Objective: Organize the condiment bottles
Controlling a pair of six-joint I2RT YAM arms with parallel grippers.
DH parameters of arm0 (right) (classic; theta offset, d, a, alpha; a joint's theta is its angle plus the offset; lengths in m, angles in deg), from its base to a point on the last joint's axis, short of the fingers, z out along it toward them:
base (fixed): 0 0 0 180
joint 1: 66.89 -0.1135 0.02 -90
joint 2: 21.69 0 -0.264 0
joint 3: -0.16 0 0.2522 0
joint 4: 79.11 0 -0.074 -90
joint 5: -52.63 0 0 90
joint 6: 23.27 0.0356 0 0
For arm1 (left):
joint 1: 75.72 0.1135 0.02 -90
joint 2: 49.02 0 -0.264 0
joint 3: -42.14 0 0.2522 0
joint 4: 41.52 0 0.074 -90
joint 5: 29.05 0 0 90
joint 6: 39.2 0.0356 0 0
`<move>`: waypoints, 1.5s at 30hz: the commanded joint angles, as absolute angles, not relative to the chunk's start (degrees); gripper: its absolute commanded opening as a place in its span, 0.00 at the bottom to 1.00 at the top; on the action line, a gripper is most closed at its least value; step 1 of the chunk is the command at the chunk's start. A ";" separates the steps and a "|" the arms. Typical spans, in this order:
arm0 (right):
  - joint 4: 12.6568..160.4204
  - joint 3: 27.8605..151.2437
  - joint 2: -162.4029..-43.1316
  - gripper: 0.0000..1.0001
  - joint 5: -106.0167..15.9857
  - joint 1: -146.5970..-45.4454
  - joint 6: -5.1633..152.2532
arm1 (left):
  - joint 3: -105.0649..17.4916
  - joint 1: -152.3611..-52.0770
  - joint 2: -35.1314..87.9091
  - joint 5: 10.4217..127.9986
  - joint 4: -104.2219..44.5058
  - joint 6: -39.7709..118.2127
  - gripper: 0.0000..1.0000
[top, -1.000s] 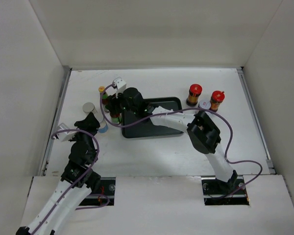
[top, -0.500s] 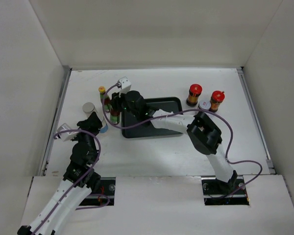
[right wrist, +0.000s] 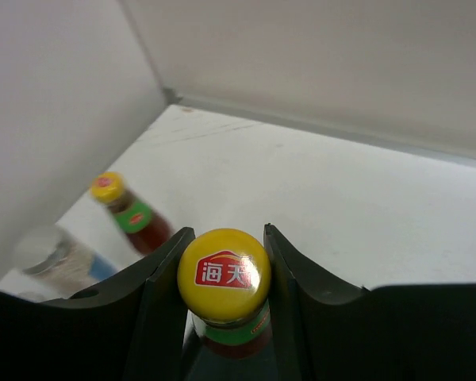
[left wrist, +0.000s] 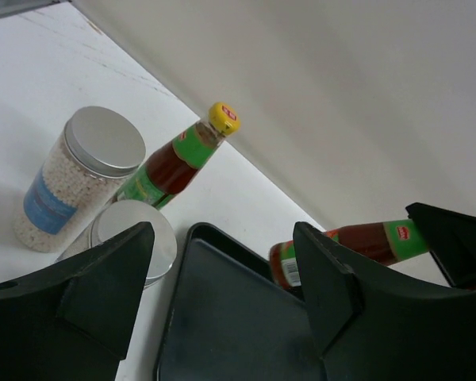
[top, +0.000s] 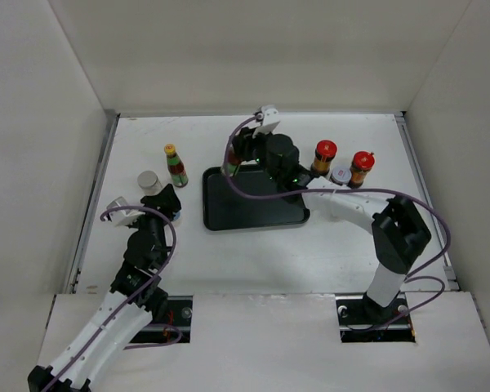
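Observation:
My right gripper (top: 237, 149) is shut on the neck of a slim dark yellow-capped bottle (top: 228, 162) and holds it above the back left corner of the black tray (top: 257, 211). Its cap (right wrist: 224, 274) sits between my fingers (right wrist: 163, 270). The second slim bottle (top: 175, 166) stands left of the tray. My left gripper (top: 168, 201) is open and empty over one silver-topped blue-banded cylinder (left wrist: 135, 236); the other (top: 149, 181) stands beside it. Two red-capped bottles (top: 325, 156) (top: 361, 167) and a white-lidded jar (top: 340, 175) stand right of the tray.
White walls enclose the table on the left, back and right. The tray (left wrist: 238, 325) holds nothing that I can see. In the left wrist view the held bottle (left wrist: 357, 244) hangs tilted over the tray's far rim.
My right arm has carried the slim bottle rightward from beside the other slim bottle to the tray's back left corner. My left gripper has shifted slightly.

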State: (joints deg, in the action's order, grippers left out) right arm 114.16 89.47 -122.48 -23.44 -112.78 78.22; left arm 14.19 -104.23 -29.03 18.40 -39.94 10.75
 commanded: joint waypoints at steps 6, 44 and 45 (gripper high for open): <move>123.52 83.45 -118.46 0.35 -19.27 -102.54 76.31 | 15.55 -105.47 -24.15 27.89 -51.39 12.22 0.71; 129.50 72.54 -117.32 0.79 -13.12 -97.79 73.32 | 15.03 -107.05 -16.85 29.75 -57.20 13.88 0.72; 128.98 72.54 -115.83 0.82 -13.20 -97.79 73.67 | 14.59 -107.05 -16.68 29.75 -56.94 13.89 0.72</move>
State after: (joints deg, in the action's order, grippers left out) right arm 125.59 72.22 -121.47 -13.41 -97.35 71.94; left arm 16.26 -106.94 -16.70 28.72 -55.37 12.93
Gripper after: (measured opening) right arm 0.807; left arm 0.720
